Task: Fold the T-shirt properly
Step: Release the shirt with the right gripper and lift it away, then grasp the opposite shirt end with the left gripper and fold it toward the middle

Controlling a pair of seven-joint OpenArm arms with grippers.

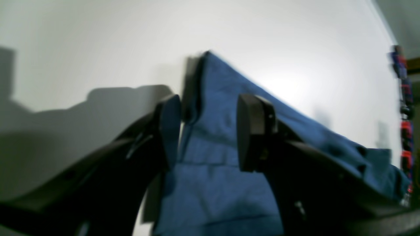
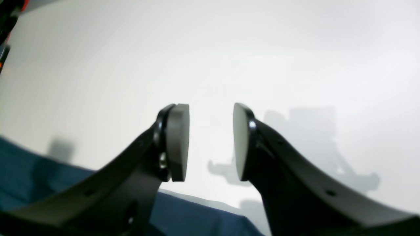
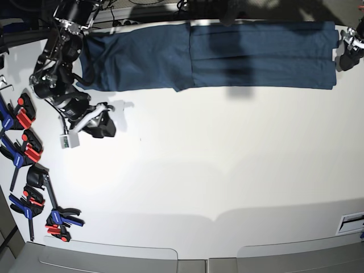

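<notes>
The dark blue T-shirt (image 3: 227,54) lies as a long band along the table's far edge, its sleeve end near the left. My left gripper (image 3: 346,57) sits at the band's right end. In the left wrist view the left gripper (image 1: 208,131) stands open, with the blurred T-shirt (image 1: 213,183) showing in the gap between its fingers (image 1: 254,131). My right gripper (image 3: 105,128) hangs over bare white table just below the shirt's left end. In the right wrist view the right gripper (image 2: 211,144) is open and empty, with the T-shirt (image 2: 26,177) at the lower left behind it.
Several red, blue and black clamps (image 3: 25,148) line the table's left edge, and the same clamps (image 1: 405,98) show at the right of the left wrist view. The table's near edge (image 3: 182,250) runs along the bottom, with a small label (image 3: 351,223) at the right.
</notes>
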